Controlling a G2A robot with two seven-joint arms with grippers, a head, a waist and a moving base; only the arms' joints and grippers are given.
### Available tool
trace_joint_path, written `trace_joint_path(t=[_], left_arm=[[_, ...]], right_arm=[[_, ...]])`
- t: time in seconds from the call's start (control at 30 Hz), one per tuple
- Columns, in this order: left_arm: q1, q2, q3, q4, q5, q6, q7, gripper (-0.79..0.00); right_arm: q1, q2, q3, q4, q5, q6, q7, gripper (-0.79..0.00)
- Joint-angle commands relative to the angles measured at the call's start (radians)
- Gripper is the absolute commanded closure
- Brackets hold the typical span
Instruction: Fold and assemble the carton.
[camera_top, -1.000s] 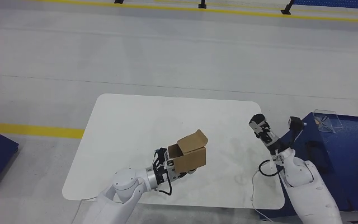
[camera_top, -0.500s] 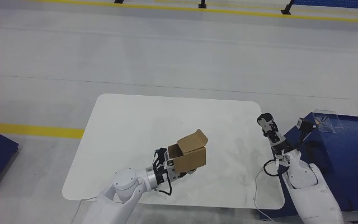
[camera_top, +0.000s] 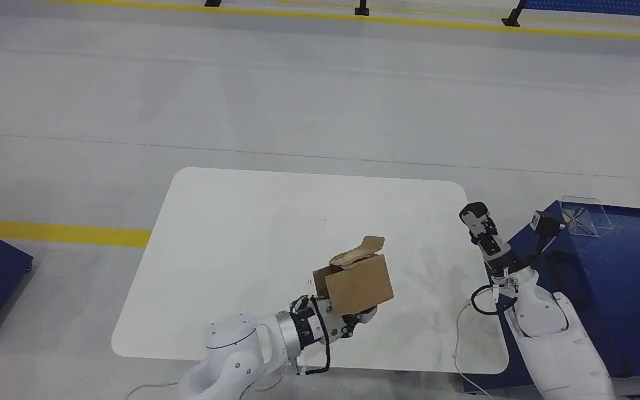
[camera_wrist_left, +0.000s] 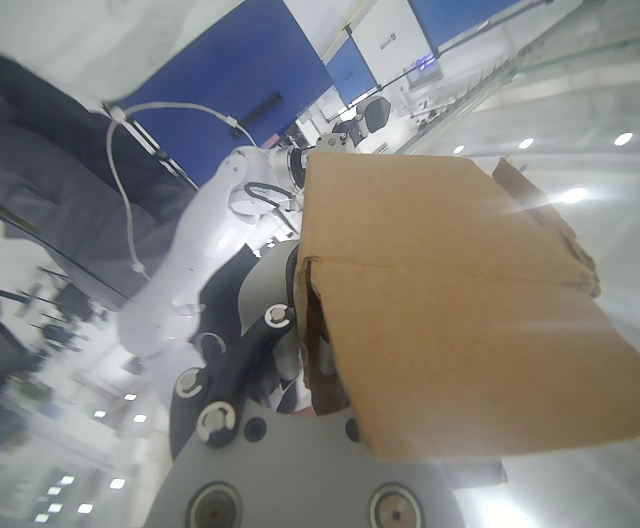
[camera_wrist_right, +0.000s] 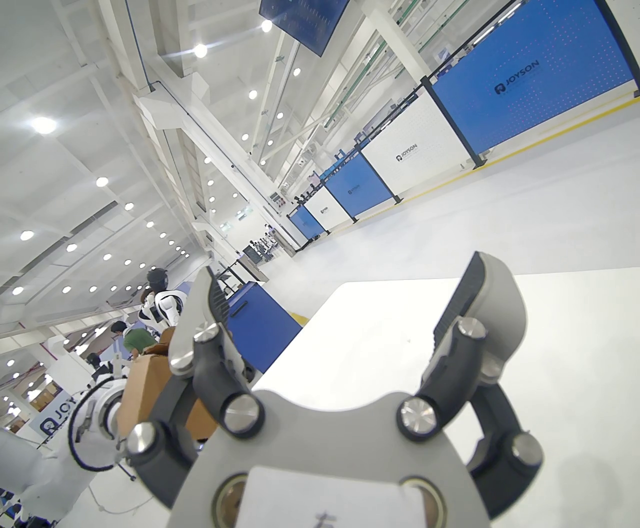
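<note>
Carton (camera_top: 358, 283), a brown corrugated-cardboard box, held over the 5 o'clock part of the table by the left gripper (camera_top: 338, 318), whose fingers are clamped on one wall at the box's near end. The body is squared up into a box shape; a top flap (camera_top: 360, 250) lies tilted and uneven over the opening, so the closing looks unfinished. By this judgement the erecting is done, and pressing the flaps flat and tucking them is left. The right gripper (camera_wrist_right: 345, 300) hangs at the table's 3 o'clock edge, well apart from the carton, its fingers spread wide and holding nothing. The white, round-cornered table (camera_top: 250, 220) stands on a pale grey hall floor (camera_top: 300, 90) crossed by a yellow line (camera_top: 70, 234) at 9 o'clock. Blue and white partition panels (camera_wrist_right: 530, 95) line the hall toward 12 o'clock.
</note>
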Motion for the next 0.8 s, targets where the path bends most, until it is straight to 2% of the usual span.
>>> trace_joint_path(t=[0.0,0.1,0.13,0.2,0.3,0.43,0.57,0.77], left_arm=[[-0.012,-0.016,0.017,-0.008,-0.204,-0.102,0.297,0.0],[-0.041,-0.038,0.063,0.009,-0.332,-0.225,0.608,0.0],[-0.069,-0.043,0.075,0.018,-0.303,-0.258,0.722,0.0],[-0.097,-0.056,0.105,0.037,-0.331,-0.325,0.85,0.0],[-0.149,-0.069,0.137,0.091,-0.323,-0.378,1.031,0.0],[-0.207,-0.088,0.192,0.15,-0.293,-0.416,1.112,0.0],[-0.258,-0.117,0.283,0.293,-0.253,-0.456,1.126,0.0],[-0.328,-0.163,0.349,0.414,-0.287,-0.498,1.1,0.0]], right_arm=[[0.0,0.0,0.0,0.0,0.0,0.0,0.0,-0.785],[0.0,0.0,0.0,0.0,0.0,0.0,0.0,-0.785],[0.0,0.0,0.0,0.0,0.0,0.0,0.0,-0.785],[0.0,0.0,0.0,0.0,0.0,0.0,0.0,-0.785],[0.0,0.0,0.0,0.0,0.0,0.0,0.0,-0.785],[0.0,0.0,0.0,0.0,0.0,0.0,0.0,-0.785],[0.0,0.0,0.0,0.0,0.0,0.0,0.0,-0.785],[0.0,0.0,0.0,0.0,0.0,0.0,0.0,-0.785]])
